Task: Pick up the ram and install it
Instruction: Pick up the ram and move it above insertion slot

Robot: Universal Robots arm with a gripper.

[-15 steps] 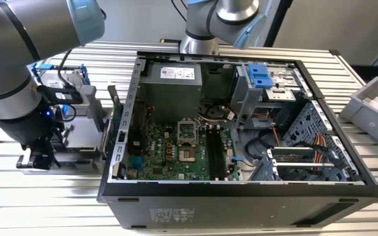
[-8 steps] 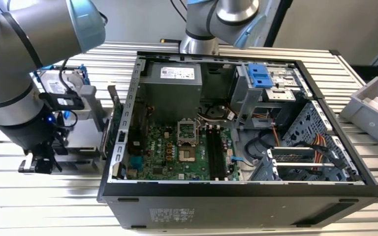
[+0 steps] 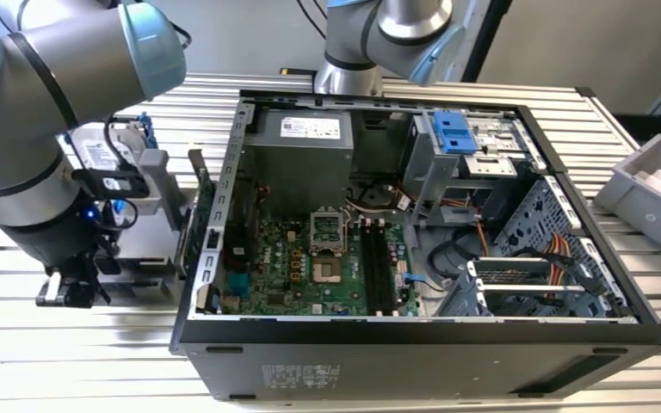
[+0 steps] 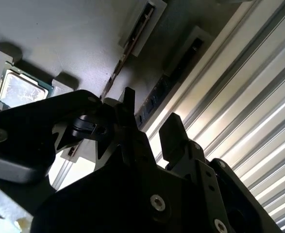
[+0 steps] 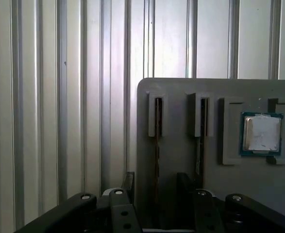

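My gripper (image 5: 156, 187) hangs open, its fingers (image 5: 129, 182) straddling the ram (image 5: 158, 141) standing on edge in the grey tray (image 5: 178, 92). I judge this the pick-up stage; closing calls for jaws centred on that thin board.

rams (image 5: 158, 126) in tray (image 5: 176, 92) slots, processor (image 5: 261, 133) beside
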